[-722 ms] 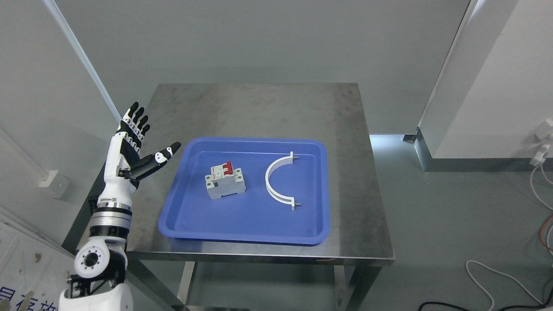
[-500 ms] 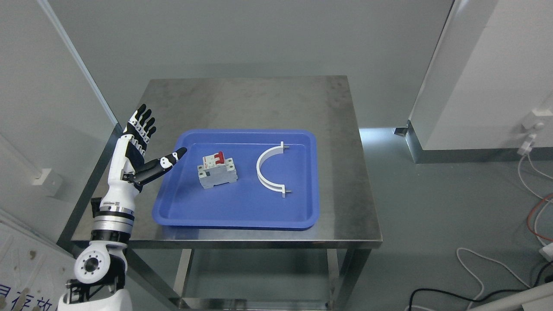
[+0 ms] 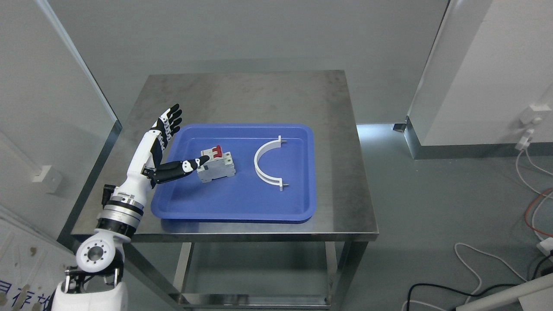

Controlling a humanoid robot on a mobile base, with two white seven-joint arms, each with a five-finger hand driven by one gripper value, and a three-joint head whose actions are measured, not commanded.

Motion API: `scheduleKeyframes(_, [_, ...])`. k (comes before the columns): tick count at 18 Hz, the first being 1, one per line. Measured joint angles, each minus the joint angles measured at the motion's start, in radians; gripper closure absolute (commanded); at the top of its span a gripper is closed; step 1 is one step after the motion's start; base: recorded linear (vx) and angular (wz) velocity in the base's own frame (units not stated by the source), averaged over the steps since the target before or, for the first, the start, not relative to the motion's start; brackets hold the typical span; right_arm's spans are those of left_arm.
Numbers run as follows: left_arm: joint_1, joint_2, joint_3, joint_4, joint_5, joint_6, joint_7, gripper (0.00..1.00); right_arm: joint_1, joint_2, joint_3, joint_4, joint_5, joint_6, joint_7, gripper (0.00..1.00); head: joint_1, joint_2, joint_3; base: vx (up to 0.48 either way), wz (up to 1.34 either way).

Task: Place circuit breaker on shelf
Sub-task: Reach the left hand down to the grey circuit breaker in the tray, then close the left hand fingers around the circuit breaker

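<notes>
**Open left hand at the breaker's edge**

A steel table [image 3: 259, 97] carries a blue tray [image 3: 242, 203], and the tray holds two things. The circuit breaker [image 3: 217, 166] lies in the tray's left half, a grey-and-white block with red switch levers on its upper face, turned a little askew to the tray's sides. At three o'clock from it, well apart, lies a white half-ring clamp [image 3: 265, 162], its open side facing right and a small pin at each end. Nothing lies between the hand and the breaker; the tray's low left rim is the only edge along that side. Off the table, at about four o'clock from the tray, loose cables [image 3: 484, 268] trail over the grey floor, and a white wall panel stands at two o'clock.

The left hand [image 3: 160, 151] comes up from the lower left, its forearm crossing the table's near edge by the left corner and only its thumb crossing the tray's left rim. The four fingers [image 3: 170, 121] are spread apart and point up toward twelve o'clock, above the tray's far left corner, holding nothing. The thumb [image 3: 183, 167] stretches out on its own toward three o'clock, and its tip reaches the breaker's left end (whether it actually touches or sits just beside cannot be told from this angle). The hand grasps nothing; the breaker rests on the tray floor.
</notes>
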State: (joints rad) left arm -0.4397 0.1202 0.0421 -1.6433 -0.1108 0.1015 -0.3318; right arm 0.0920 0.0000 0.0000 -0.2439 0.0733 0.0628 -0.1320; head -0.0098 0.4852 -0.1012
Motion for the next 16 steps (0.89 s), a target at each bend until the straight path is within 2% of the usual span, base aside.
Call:
scheduleKeyframes(4, [-0.037,0.028,-0.053,-0.009,-0.057,0.11,-0.097,0.15,0.0,0.0,0.0,0.0,0.0,0.0,0.0,0.0,0.0,0.0,0.0,0.014,-0.08])
scheduleKeyframes(9, [-0.052,0.098,-0.094,-0.016,-0.097,0.147,-0.159,0.15,0.0,0.0,0.0,0.0,0.0,0.0,-0.003,0.0,0.0,0.0,0.0,0.011,-0.02])
scheduleKeyframes(16, [-0.046,0.164,-0.114,-0.018,-0.167,0.151,-0.176,0.36,0.0,0.0,0.0,0.0,0.0,0.0,-0.003,0.0,0.0,0.0,0.0,0.001,-0.01])
